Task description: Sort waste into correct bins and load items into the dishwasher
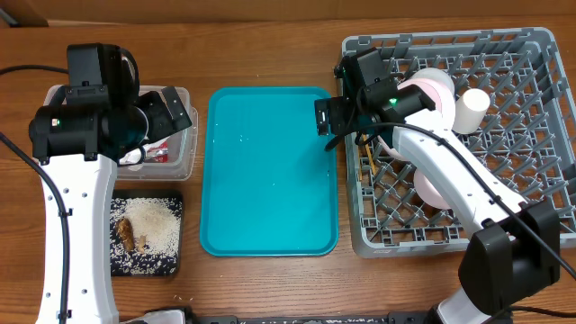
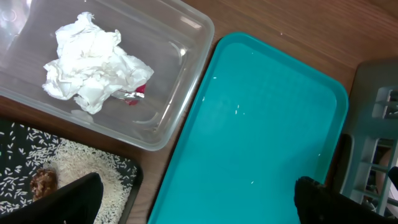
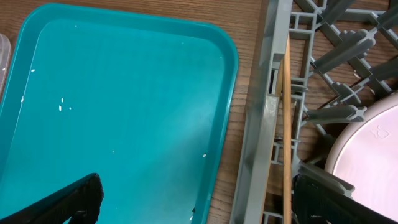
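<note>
The clear tub holds a crumpled white napkin and a red wrapper. The black tray holds white rice and a brown scrap. The grey rack holds a white plate, a cup, a bowl and chopsticks lying along its left wall. My left gripper is open and empty between the tub and the teal tray. My right gripper is open and empty above the rack's left wall.
The large teal tray lies between the bins and the rack, with a few stray rice grains on it. Bare wooden table surrounds everything. The tub is partly hidden under my left arm in the overhead view.
</note>
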Action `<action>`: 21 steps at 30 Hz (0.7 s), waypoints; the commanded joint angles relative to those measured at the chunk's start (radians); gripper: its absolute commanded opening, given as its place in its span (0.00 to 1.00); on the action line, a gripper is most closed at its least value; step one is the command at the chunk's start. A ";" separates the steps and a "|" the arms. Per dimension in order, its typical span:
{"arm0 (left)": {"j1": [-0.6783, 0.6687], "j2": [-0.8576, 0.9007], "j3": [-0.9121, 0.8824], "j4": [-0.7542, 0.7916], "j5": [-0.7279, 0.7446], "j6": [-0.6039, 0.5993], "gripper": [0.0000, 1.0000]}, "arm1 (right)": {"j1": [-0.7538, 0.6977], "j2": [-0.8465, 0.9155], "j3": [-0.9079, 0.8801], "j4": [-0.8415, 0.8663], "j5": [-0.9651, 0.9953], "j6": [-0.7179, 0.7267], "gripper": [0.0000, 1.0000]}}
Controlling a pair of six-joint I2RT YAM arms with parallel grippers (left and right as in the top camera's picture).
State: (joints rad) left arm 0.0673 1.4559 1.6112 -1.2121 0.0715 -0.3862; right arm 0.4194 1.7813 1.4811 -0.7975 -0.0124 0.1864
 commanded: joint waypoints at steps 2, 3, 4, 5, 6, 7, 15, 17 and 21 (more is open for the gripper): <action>-0.002 -0.003 0.014 0.001 -0.001 -0.006 1.00 | -0.001 -0.019 0.025 0.003 -0.005 0.003 1.00; -0.002 -0.003 0.014 0.001 -0.001 -0.006 1.00 | -0.001 -0.018 0.025 0.003 -0.005 0.003 1.00; -0.002 -0.003 0.014 0.001 -0.001 -0.006 1.00 | -0.001 -0.018 0.025 0.003 -0.005 0.003 1.00; -0.002 -0.003 0.014 0.001 -0.001 -0.006 1.00 | -0.001 -0.018 0.025 0.003 -0.005 0.003 1.00; -0.002 -0.003 0.014 0.001 -0.001 -0.006 1.00 | -0.001 -0.018 0.025 0.003 -0.005 0.003 1.00; -0.002 -0.003 0.014 0.001 -0.001 -0.006 0.99 | -0.001 -0.018 0.025 0.003 -0.005 0.003 1.00; -0.002 -0.003 0.014 0.001 -0.001 -0.006 1.00 | -0.001 -0.026 0.023 0.000 -0.005 0.003 1.00; -0.002 -0.003 0.014 0.001 -0.001 -0.006 1.00 | -0.001 -0.047 0.023 0.000 -0.005 0.003 1.00; -0.002 -0.003 0.014 0.001 -0.001 -0.006 1.00 | -0.001 -0.132 0.023 0.000 -0.005 0.003 1.00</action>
State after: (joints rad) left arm 0.0673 1.4559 1.6112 -1.2121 0.0715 -0.3862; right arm 0.4194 1.7622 1.4811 -0.8043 -0.0185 0.1867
